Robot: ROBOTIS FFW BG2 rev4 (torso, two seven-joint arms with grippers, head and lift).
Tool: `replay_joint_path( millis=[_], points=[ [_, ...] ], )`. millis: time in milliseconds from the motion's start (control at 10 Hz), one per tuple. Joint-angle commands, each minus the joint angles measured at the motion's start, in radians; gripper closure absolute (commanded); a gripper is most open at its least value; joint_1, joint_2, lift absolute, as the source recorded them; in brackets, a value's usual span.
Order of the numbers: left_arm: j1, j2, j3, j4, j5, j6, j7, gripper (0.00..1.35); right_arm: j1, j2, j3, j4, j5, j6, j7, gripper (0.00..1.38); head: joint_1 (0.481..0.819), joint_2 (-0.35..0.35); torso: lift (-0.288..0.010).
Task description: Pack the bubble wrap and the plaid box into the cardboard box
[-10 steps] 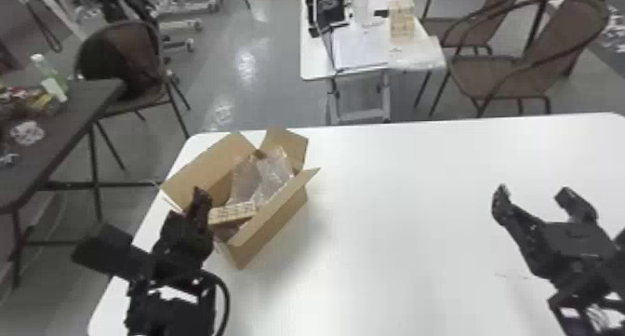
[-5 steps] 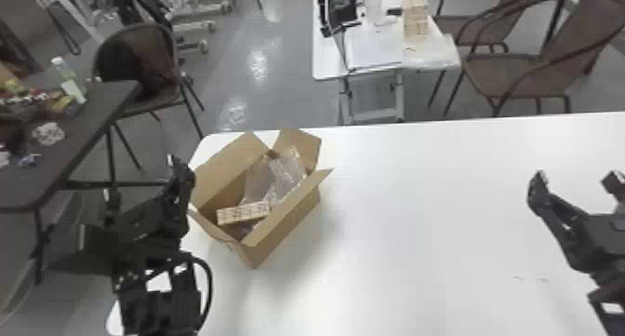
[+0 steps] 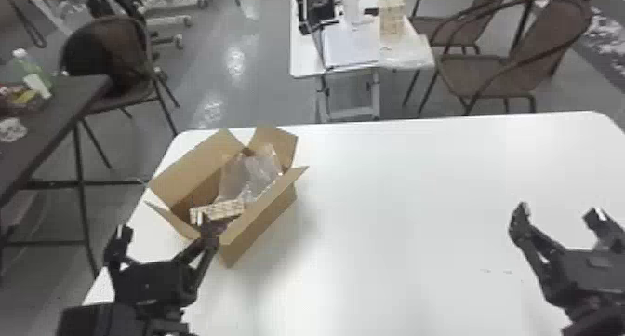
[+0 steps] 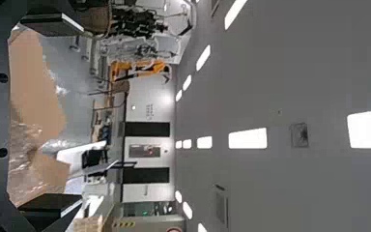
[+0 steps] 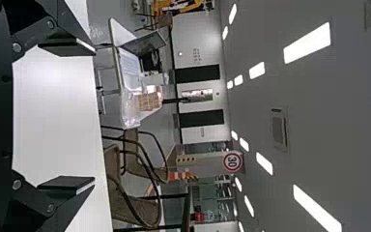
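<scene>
Hovering over the near left corner of the white table (image 3: 395, 274), the left claw (image 3: 163, 228) holds its two fingers spread wide, a gap between them. Reading a clock face centred on that claw in the head view, the cardboard box (image 3: 265, 232) sits at two o'clock, flaps raised. The plaid box (image 3: 225, 209) lies inside its near end, between two and three o'clock, right beside the claw's inner fingertip; whether they touch, one cannot tell. The bubble wrap (image 3: 253, 172) fills the far end, at two o'clock and farther out. In the left wrist view, the crinkled wrap and a brown flap (image 4: 34, 92) show between the spread fingers.

The right claw (image 3: 560, 214) hangs over the table's right side, its fingers spread too. Centring the clock there, the plaid box is well apart at nine o'clock, with the bubble wrap between nine and ten.

As for labels, a green bottle (image 3: 28, 70) with a white label (image 3: 37, 84) stands on the dark table (image 3: 56, 111), between ten and eleven o'clock from the left claw. The right wrist view shows a round, red-rimmed sign (image 5: 232, 161) in the background.
</scene>
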Motion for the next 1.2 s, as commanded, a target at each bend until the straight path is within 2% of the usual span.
replay_joint_path(
  millis=[0,100,200,300,400,500,900,1100],
  points=[
    [0.053,-0.003,-0.013,0.004,-0.029,0.013,-0.010,0.09,0.061,-0.019,-0.030,-0.022,0.027,0.002,0.038,0.33,0.695,0.136,-0.099],
    [0.056,-0.003,-0.044,0.033,-0.041,0.016,-0.004,0.09,0.090,-0.019,-0.032,-0.012,0.039,0.001,0.050,0.33,0.695,0.121,-0.099],
    [0.002,-0.003,-0.048,0.092,-0.056,-0.054,0.004,0.09,0.081,-0.004,-0.029,0.027,0.047,-0.038,0.050,0.33,0.695,0.108,-0.099],
    [-0.033,-0.003,-0.028,0.130,-0.062,-0.105,-0.027,0.10,0.050,0.025,-0.022,0.070,0.056,-0.087,0.053,0.33,0.695,0.091,-0.099],
    [-0.025,-0.003,-0.016,0.122,-0.082,-0.102,-0.035,0.10,0.038,0.056,-0.024,0.084,0.082,-0.096,0.075,0.33,0.695,0.086,-0.099],
    [-0.041,-0.003,-0.016,0.130,-0.089,-0.103,-0.025,0.10,0.036,0.070,-0.024,0.098,0.090,-0.099,0.075,0.33,0.695,0.092,-0.099],
    [-0.056,-0.003,-0.044,0.130,-0.085,-0.083,-0.041,0.10,0.018,0.075,-0.019,0.123,0.081,-0.118,0.096,0.33,0.695,0.096,-0.099],
    [-0.036,-0.003,-0.042,0.098,-0.102,-0.034,-0.039,0.10,0.021,0.071,-0.019,0.113,0.070,-0.107,0.096,0.33,0.695,0.091,-0.099]
  ],
)
